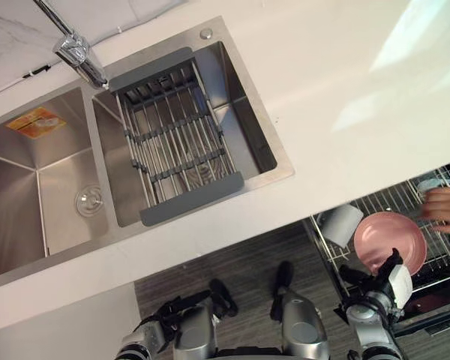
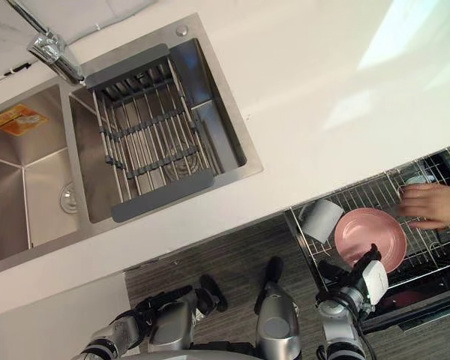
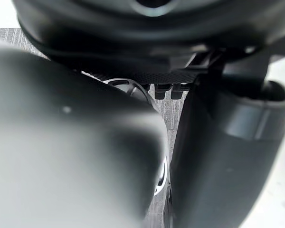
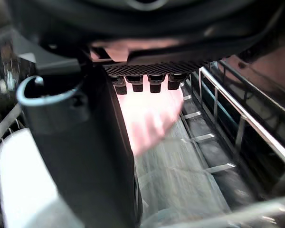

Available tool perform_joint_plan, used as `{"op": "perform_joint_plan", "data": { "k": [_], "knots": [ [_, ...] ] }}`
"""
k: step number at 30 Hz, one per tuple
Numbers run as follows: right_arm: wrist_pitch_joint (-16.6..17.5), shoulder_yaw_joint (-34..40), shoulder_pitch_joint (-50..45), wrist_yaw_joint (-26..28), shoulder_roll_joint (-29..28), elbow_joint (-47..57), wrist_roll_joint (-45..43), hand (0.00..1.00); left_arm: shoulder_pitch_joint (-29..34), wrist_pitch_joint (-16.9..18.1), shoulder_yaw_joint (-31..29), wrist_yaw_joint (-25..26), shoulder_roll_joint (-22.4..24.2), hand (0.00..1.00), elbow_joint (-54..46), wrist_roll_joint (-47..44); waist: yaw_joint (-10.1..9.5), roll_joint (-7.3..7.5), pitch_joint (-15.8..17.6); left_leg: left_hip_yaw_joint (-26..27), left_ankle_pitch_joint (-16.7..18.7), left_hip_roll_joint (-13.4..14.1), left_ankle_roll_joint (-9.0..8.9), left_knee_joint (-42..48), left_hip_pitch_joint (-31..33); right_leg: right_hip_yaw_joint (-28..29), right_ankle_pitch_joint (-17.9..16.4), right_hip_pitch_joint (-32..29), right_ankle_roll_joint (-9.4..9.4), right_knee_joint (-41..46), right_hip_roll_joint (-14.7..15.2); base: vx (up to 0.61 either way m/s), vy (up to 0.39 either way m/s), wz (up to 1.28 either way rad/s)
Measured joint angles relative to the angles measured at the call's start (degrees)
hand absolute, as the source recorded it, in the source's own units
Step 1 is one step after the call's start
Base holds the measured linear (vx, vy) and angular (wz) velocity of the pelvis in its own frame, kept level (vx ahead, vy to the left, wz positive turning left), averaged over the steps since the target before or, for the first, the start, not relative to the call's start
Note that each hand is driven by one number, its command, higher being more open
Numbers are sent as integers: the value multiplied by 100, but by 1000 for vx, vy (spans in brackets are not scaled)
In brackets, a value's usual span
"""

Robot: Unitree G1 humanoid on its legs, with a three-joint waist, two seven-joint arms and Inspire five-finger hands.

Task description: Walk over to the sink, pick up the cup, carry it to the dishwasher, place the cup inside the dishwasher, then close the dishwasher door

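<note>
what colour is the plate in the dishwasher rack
Pink. The plate shows best in the left eye view.

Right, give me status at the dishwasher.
Both hands open, empty: right hand by the dishwasher rack, left hand low. Cup lying in the rack, beside pink plate. Person's hand in the rack, in the way.

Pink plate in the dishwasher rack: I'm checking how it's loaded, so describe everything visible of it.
The pink plate is round, glossy and ceramic-looking, with a raised rim. It sits face up in the wire dishwasher rack, a white cup beside it. The robot's right hand overlaps its near edge and a person's hand is by its far side; contact is unclear.
</note>
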State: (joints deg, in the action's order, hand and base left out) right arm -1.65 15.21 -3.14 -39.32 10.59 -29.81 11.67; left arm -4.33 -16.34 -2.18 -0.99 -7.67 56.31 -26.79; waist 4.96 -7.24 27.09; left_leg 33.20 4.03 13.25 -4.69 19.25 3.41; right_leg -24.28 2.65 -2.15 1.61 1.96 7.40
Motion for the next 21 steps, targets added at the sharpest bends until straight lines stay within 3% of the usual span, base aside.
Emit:
{"op": "perform_joint_plan", "data": {
  "k": [2, 3, 5, 8, 11, 15, 18, 21],
  "knots": [
    [56, 142, -39, -62, -24, 214, -118, 100, 18, -19, 3, 25, 1, 100, 8, 5, 2, 45, -17, 37, 12, -5, 20, -57, -41, 32, 19, 15, 2, -51, -29, -20, 4, -18],
    [336, 635, -106, -323, -89, 853, -400, 100, 62, -67, 10, 60, 2, 100, 5, 7, 38, 63, -67, 79, 93, -16, 133, -322, -199, 92, 43, 45, 17, -146, -131, -22, 15, -22],
    [551, 1207, -167, -607, -133, 1505, -613, 100, 66, -102, 10, 104, -6, 100, 10, 108, 71, 103, -109, 150, 152, -14, 137, -544, -316, 130, 73, 51, 4, -204, -218, -15, 26, -22],
    [1013, 2141, -373, -1076, -164, 2313, -978, 100, 161, -181, -24, 160, -119, 100, 26, 153, 110, 308, -199, 300, 159, -9, 130, -690, -500, 244, 136, 148, -27, -330, -295, -2, 15, -21],
    [1627, 2812, -702, -1164, -169, 2470, -1727, 100, 306, -300, -100, 184, -253, 100, 27, 156, 251, 532, -345, 390, 176, 26, 106, -715, -660, 358, 164, 268, -50, -439, -374, 27, -1, -22],
    [2092, 3253, -932, -812, -395, 2121, -2713, 100, 442, -406, -221, 211, -234, 100, 50, 156, 432, 582, -477, 550, 186, 54, 91, -713, -781, 539, 185, 298, -72, -502, -428, 22, 7, -28],
    [2341, 3281, -959, -267, -773, 1272, -3709, 100, 454, -465, -240, 290, -209, 100, 72, 143, 508, 543, -561, 609, 185, 83, 91, -714, -840, 594, 178, 313, -65, -522, -464, -4, 11, -15],
    [2608, 3289, -862, 886, -1259, 30, -5571, 100, 481, -450, -247, 354, -129, 100, 153, 126, 512, 422, -678, 654, 168, 94, 63, -691, -963, 545, 223, 510, -114, -605, -456, -1, 51, 6]
  ]
}}
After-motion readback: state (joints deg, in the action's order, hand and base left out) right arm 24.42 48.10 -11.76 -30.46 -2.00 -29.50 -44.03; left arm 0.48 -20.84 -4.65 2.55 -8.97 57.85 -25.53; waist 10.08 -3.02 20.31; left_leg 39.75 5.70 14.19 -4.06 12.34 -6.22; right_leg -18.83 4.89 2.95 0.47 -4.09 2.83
